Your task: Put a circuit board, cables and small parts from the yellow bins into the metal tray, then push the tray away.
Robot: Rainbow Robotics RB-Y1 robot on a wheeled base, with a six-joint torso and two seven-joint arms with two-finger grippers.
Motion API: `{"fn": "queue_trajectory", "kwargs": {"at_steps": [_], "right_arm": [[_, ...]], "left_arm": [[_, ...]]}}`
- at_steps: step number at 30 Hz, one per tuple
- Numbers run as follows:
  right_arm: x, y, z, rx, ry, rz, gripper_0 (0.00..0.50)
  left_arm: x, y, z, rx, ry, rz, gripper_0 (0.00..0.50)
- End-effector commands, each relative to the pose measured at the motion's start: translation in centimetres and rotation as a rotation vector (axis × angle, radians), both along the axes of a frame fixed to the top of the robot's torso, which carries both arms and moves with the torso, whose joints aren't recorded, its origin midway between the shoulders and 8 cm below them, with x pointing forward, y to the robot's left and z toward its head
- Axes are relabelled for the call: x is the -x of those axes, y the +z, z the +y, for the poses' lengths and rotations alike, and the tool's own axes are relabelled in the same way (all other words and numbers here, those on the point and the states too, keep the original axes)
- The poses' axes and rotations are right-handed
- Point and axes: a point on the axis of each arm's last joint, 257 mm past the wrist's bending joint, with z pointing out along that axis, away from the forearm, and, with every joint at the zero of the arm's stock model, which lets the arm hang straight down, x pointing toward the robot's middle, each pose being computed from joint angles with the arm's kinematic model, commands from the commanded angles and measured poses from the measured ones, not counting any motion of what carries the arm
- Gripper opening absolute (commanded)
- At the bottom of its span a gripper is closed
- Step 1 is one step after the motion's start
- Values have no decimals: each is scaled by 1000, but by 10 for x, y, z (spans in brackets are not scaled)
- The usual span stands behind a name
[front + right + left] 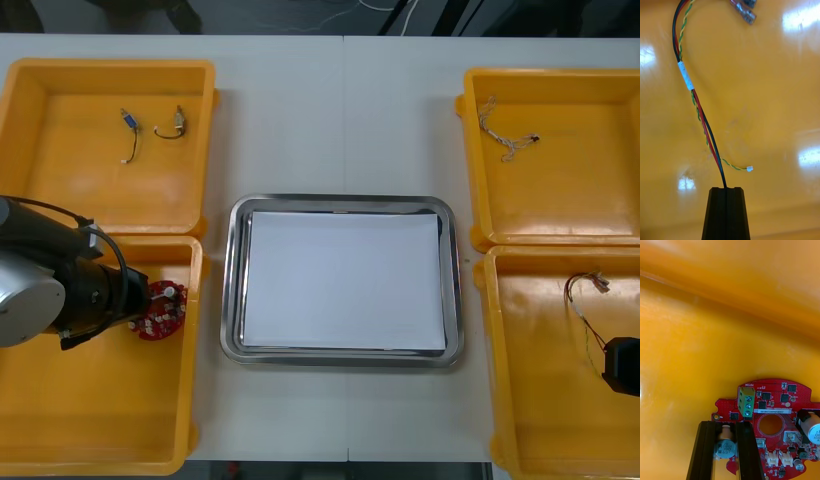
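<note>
A: Looking down on the light table, what lies at the centre of the frame?

B: A shiny rectangular metal tray, white inside. Two yellow plastic bins flank it on each side.

A: Where is the left gripper?

B: At the lower left of the frame, inside the lower-left yellow bin. It is clenched on a round red circuit board, which sits by that bin's right wall. In the left wrist view its black fingers stand apart, pinching a small grey cylinder mounted on the board. Whether the board is lifted off the bin floor, I cannot tell.

A: And the right gripper?

B: At the right edge of the frame, inside the lower-right yellow bin. It grasps a thin bundled cable of black, red and twisted yellow-green wires. In the right wrist view its fingers are pressed together, with the black wire caught in the seam between them.

A: Anything else?

B: Two short wired pieces lie in the upper-left bin, and a pale twisted cable lies in the upper-right bin.
</note>
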Motion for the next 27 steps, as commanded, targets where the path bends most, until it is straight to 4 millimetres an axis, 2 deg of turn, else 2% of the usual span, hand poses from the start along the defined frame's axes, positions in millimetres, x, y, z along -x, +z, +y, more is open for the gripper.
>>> {"fn": "queue_trajectory", "kwargs": {"at_steps": [1, 13, 27], "right_arm": [[24, 9, -17, 40, -27, 12, 0], [52, 0, -17, 45, -27, 9, 0], [70, -10, -20, 37, -41, 17, 0]], "left_arm": [[9, 14, 21, -2, 54, 5, 0], [32, 21, 51, -39, 16, 10, 1], [54, 6, 74, -76, -94, -11, 0]]}}
